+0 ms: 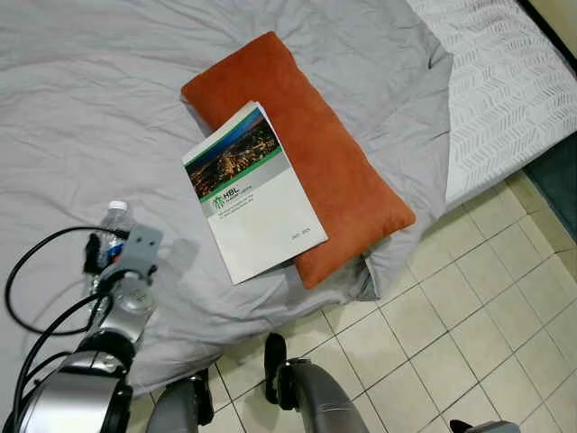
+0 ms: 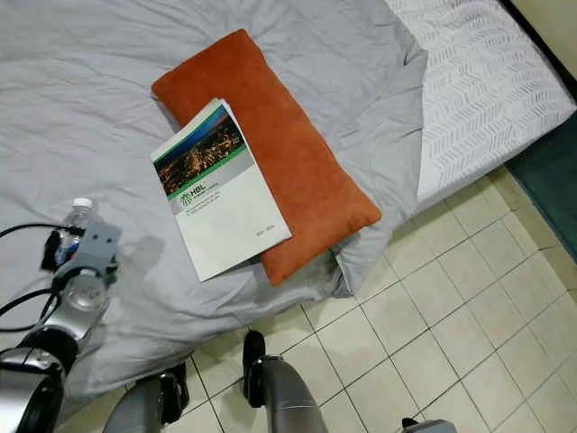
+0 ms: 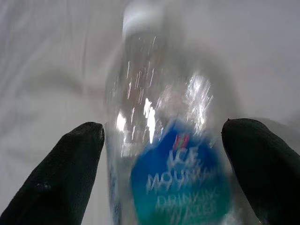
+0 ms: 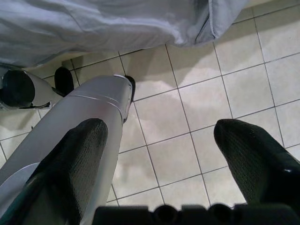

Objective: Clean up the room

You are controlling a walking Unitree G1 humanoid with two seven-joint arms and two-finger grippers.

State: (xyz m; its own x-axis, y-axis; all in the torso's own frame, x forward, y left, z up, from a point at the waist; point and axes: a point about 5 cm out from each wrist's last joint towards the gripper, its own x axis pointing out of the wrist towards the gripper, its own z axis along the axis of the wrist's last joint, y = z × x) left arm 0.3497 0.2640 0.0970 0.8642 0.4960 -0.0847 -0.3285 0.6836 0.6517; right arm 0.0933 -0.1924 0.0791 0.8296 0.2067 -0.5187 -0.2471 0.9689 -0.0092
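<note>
Right gripper [image 4: 161,168]: hangs low at the robot's side over the beige tiled floor [image 1: 469,316]; its two black fingers stand wide apart with nothing between them, one silver leg showing beside them in the right wrist view.
Robot legs: two silver legs with black feet at 6 o'clock in the head views, standing on the tiles at the bed's edge.
Left gripper [image 3: 164,154]: reached out at 8 o'clock over the bed; fingers spread apart, one on each side of the bottle, and the blur keeps me from telling whether they touch it.
Clear plastic water bottle with a white cap and blue label [image 1: 112,227]: lies on the blanket at 8 o'clock, its cap pointing away from the robot, its body between the left fingers [image 3: 65,173].
Wrinkled grey blanket [image 1: 81,117]: covers most of the bed from 7 to 1 o'clock, its hem hanging down to the tiles.
White booklet with a green stripe and a city photo on its cover [image 1: 253,192]: at the centre, lying partly on the blanket and partly on the cushion.
Long orange rectangular cushion [image 1: 315,153]: lies slantwise from 11 to 4 o'clock, under the booklet's right edge.
White patterned sheet [image 1: 505,81]: at 2 o'clock, bare past the blanket.
</note>
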